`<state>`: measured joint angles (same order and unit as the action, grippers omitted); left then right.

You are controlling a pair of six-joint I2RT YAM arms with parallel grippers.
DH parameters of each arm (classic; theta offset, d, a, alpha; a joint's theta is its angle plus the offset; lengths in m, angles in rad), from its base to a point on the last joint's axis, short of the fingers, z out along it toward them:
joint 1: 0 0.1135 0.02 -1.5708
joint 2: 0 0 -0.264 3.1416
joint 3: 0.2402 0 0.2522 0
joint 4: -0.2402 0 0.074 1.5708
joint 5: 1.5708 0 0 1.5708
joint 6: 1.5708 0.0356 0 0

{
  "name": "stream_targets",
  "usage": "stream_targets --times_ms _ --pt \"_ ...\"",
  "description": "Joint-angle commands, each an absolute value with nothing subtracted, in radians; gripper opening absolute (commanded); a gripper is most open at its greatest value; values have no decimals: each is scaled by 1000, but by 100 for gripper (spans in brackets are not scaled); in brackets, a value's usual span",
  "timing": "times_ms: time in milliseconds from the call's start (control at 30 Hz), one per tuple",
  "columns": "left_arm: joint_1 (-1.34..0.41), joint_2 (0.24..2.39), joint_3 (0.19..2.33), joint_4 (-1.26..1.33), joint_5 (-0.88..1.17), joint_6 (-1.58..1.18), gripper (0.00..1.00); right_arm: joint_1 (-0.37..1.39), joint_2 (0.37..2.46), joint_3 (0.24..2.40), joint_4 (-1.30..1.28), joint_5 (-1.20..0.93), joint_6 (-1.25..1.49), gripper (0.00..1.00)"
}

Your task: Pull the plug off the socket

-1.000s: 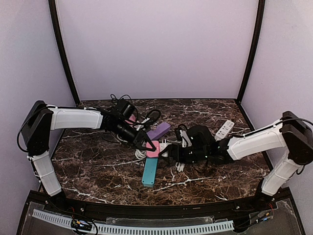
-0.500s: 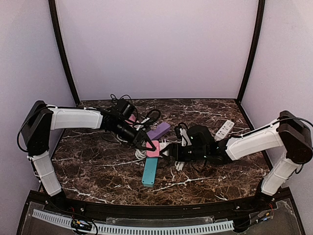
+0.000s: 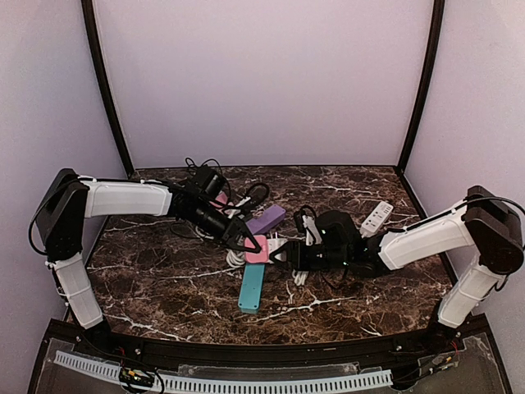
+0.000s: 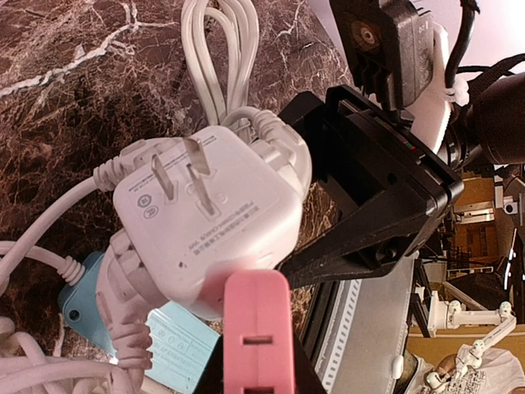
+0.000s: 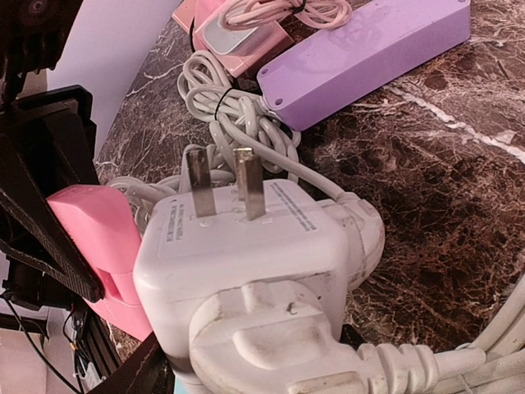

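1. Plug [image 5: 271, 336]: white moulded body, seated in the near face of the white adapter cube [image 5: 246, 246]. It sits mid-table between the two grippers, just above the blue strip [image 3: 252, 287].
2. Left gripper [image 3: 244, 240]: jaws closed on the pink block [image 5: 90, 234], which sits against the cube.
3. Right gripper [image 3: 285, 255]: jaws part-way open around the cube and plug. Whether the pads bear on either cannot be told.
4. Risk: the right jaws may seat on the cube, not the plug. Both arms would then hold the same assembly and nothing would part.
5. Risk: an off-line pull could bind the pins or lever the cube off the pink block.
6. Risk: the coiled white cable [image 5: 238, 115] could drag the purple strip [image 5: 369, 49].
7. Orientation, judged: the plug's long axis lies roughly level, along the line between the grippers, with the cord trailing towards the right arm. The cube's bare prongs [image 5: 246, 185] point up.
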<state>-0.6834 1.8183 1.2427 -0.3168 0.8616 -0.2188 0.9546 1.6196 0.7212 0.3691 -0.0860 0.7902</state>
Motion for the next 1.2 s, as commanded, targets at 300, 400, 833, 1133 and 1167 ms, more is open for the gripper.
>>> stream_targets --times_ms 300,400,833,1133,1167 --pt "-663 1808 1305 -395 883 -160 1 946 1631 707 460 -85 733 16" --pt "-653 1812 1307 -396 879 -170 1 946 1631 709 451 -71 731 0" --pt "-649 1823 1304 -387 900 -197 1 977 1632 769 333 61 680 0" --pt "-648 1820 1302 -383 921 -191 1 981 1654 825 219 128 721 0" --pt "-648 1820 1301 -382 926 -190 1 981 1659 828 211 130 728 0"
